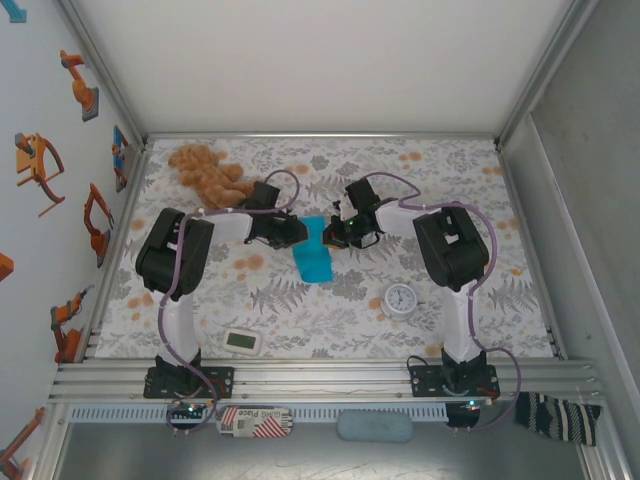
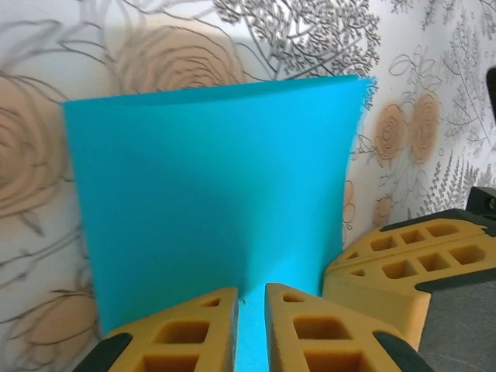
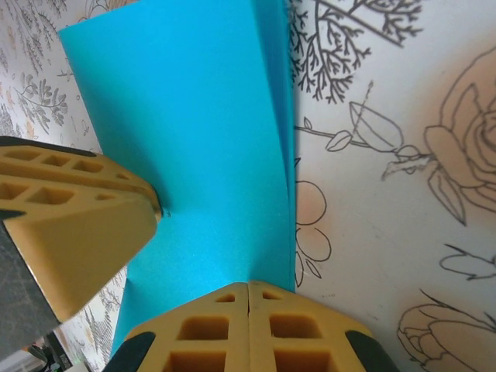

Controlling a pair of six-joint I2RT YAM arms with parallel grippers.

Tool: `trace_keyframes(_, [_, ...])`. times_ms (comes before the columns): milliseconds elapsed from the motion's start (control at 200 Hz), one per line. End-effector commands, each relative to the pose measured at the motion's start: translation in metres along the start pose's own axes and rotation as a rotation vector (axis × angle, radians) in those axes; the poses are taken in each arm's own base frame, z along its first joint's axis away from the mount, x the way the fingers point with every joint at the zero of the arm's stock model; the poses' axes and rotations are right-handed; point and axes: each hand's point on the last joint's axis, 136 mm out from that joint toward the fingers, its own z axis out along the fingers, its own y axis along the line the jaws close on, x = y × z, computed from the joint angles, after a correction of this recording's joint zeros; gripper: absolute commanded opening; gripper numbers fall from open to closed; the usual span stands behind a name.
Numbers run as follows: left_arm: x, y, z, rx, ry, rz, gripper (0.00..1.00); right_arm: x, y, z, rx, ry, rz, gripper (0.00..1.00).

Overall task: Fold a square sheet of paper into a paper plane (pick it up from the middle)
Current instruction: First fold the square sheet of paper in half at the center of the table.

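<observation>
The square sheet of paper (image 1: 313, 255) is turquoise and lies doubled over as a narrow strip on the flowered table, between my two grippers. My left gripper (image 1: 297, 236) meets its far end from the left. In the left wrist view its yellow fingertips (image 2: 217, 310) stand a narrow gap apart, holding nothing, just above the paper (image 2: 209, 194). My right gripper (image 1: 334, 236) comes in from the right. Its jaws are shut tight, and the right gripper (image 3: 248, 285) presses tip-down on the paper (image 3: 201, 139) near the folded edge. The paper plane is out of view.
A brown teddy bear (image 1: 208, 172) lies at the back left. A small round white clock (image 1: 402, 298) stands at the front right, and a white rectangular gadget (image 1: 243, 341) sits near the front edge. Enclosure walls bound the table (image 1: 450, 180).
</observation>
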Motion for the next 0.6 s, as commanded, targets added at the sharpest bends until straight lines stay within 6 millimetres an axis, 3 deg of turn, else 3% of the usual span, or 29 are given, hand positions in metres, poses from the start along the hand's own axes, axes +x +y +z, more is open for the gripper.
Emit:
trace_keyframes(0, [-0.005, 0.029, -0.002, -0.067, 0.0, -0.008, 0.19, 0.082, -0.144, 0.018, 0.503, 0.195, 0.185, 0.0])
trace_keyframes(135, [-0.017, 0.047, -0.014, -0.121, -0.017, -0.006, 0.19, 0.083, -0.146, 0.016, 0.508, 0.195, 0.186, 0.0])
trace_keyframes(290, [-0.037, 0.041, -0.032, -0.152, -0.064, 0.054, 0.19, 0.083, -0.147, 0.014, 0.511, 0.192, 0.186, 0.0])
trace_keyframes(421, [-0.046, 0.007, -0.043, -0.067, -0.091, 0.091, 0.19, 0.081, -0.145, 0.015, 0.5, 0.189, 0.191, 0.0])
trace_keyframes(506, [-0.039, -0.022, -0.046, -0.026, -0.11, 0.139, 0.19, 0.081, -0.145, 0.015, 0.499, 0.187, 0.194, 0.0])
trace_keyframes(596, [-0.028, -0.039, -0.041, -0.007, -0.12, 0.154, 0.19, 0.082, -0.146, 0.015, 0.501, 0.189, 0.196, 0.0])
